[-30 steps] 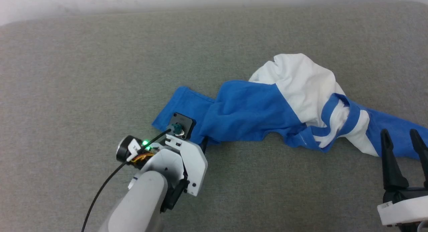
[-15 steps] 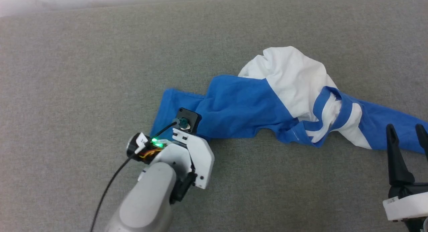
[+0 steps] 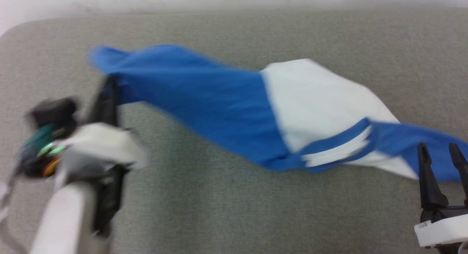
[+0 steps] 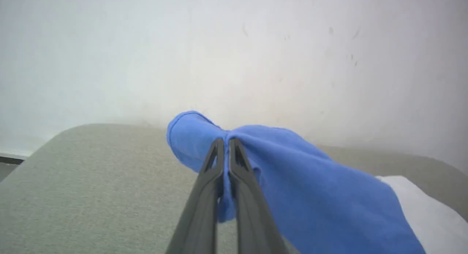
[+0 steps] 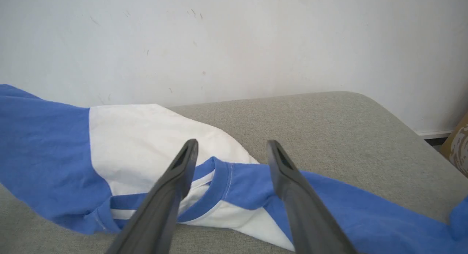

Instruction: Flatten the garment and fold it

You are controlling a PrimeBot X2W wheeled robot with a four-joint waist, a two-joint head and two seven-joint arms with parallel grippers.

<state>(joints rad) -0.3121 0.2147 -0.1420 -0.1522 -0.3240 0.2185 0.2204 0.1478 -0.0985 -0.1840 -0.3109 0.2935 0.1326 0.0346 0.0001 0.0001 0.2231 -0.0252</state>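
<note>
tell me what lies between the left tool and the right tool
Head view: the garment spans the stretch, one blue end pinched in the shut left tool, the other near the open right tool.

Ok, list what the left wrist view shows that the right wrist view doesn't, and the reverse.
Left wrist, not right wrist: the left gripper, shut on a bunched blue end of the garment, above a rounded corner of the grey surface.
Right wrist, not left wrist: the right gripper, open and gripping nothing; the garment's blue collar band and blue-white stripe trim; a brown patterned object at the edge.
Both: the garment's blue and white panels, the grey surface, the white wall.
</note>
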